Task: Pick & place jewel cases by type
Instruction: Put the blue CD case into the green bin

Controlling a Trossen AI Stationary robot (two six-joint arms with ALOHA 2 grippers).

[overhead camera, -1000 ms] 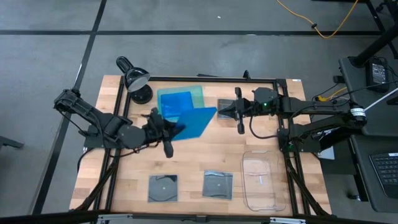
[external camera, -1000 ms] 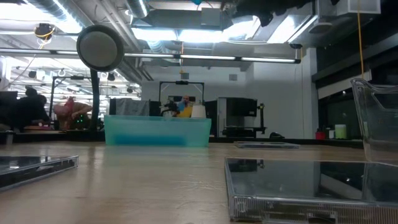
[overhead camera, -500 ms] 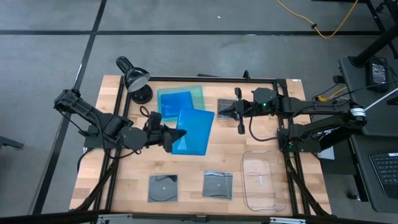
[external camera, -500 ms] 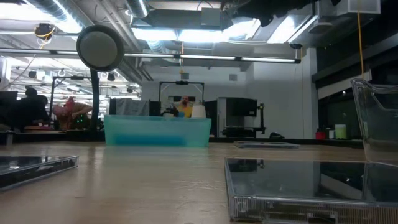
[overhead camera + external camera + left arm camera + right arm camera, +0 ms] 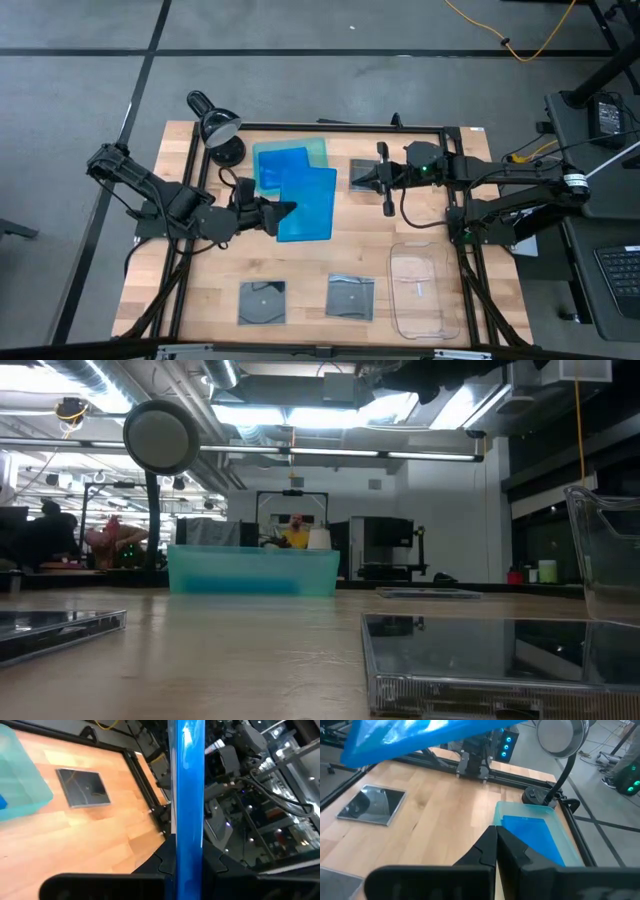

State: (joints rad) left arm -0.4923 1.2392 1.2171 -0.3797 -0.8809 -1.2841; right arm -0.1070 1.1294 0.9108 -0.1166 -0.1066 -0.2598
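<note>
My left gripper (image 5: 279, 212) is shut on a bright blue jewel case (image 5: 308, 204), held in the air just near of the translucent green tray (image 5: 318, 150). Another blue case (image 5: 272, 163) lies flat in that tray. My right gripper (image 5: 354, 180) hovers shut and holds nothing, right of the tray and over a grey-clear case (image 5: 362, 166) lying on the table. Two more grey-clear cases (image 5: 262, 301) (image 5: 350, 296) lie flat near the front edge. My left gripper pinches the blue case between its two fingers at the case's left edge (image 5: 184, 865). The fingers come in about level from the table's left. The case is lifted clear of the table and shows its broad face to the high view, reaching out toward the right.
A clear plastic tray (image 5: 420, 290) stands at the front right. A desk lamp (image 5: 222, 132) stands at the far left corner, beside the green tray. Bare wood lies in the middle, between the held case and the front cases. A black frame (image 5: 450, 200) borders the table.
My left gripper has rolled about its own pointing line while staying in place. The blue case has turned with it, from steeply tilted on edge to nearly flat with its broad face up. My right gripper has kept still.
</note>
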